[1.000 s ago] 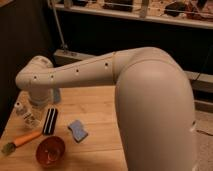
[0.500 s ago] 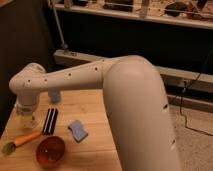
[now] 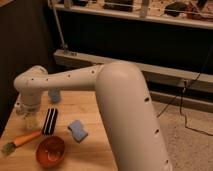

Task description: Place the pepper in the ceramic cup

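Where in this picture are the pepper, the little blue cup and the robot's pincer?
pepper (image 3: 27,138), camera view, middle of its orange body.
ceramic cup (image 3: 54,95), camera view, its pale-blue side wall.
pincer (image 3: 31,122), camera view, arm's lower end, near the pepper.

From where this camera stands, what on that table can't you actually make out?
Ceramic cup: camera view; the arm crosses its top, so its inside is hidden.
Gripper: camera view; it hangs over the table, far left, just behind the pepper; the wrist above hides its top.
Table: camera view; the arm's bulky near part covers its right side, and the bottom edge cuts off its front.
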